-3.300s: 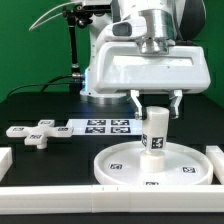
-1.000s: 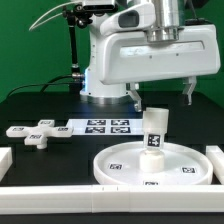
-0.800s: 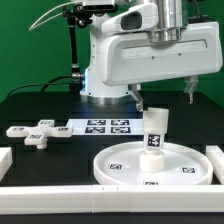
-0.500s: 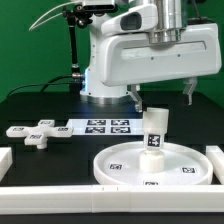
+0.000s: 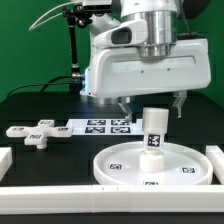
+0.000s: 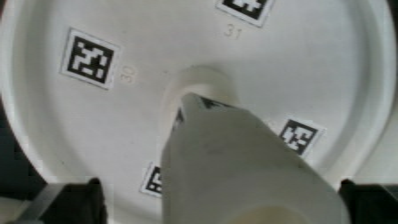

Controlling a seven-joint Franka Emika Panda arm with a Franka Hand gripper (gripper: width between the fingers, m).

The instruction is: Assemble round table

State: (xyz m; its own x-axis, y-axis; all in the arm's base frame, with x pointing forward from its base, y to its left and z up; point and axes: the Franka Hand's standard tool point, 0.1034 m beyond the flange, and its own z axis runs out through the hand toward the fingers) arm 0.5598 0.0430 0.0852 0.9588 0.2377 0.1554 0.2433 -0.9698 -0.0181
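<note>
- Hovering as high as a moment ago, gripper [image 5: 150, 104] flanks leg [image 5: 153, 130] top, jaws apart.
- Leg stands upright in disc [image 5: 172, 158] hub.
- Foot [image 5: 35, 132] lies loose at disc's 9 o'clock; likely regrasping leg to tighten it.

arm [image 5: 100, 45]: glossy white rounded shells | wrist flange [image 5: 155, 32]: grey metal cylinder, ringed | gripper [image 5: 151, 104]: wide white boxy housing, smooth, rounded edges | fingers [image 5: 178, 103]: two, thin, dark; blurred black tips in wrist view | cable [image 5: 50, 14]: thin, black, looped behind arm
</note>
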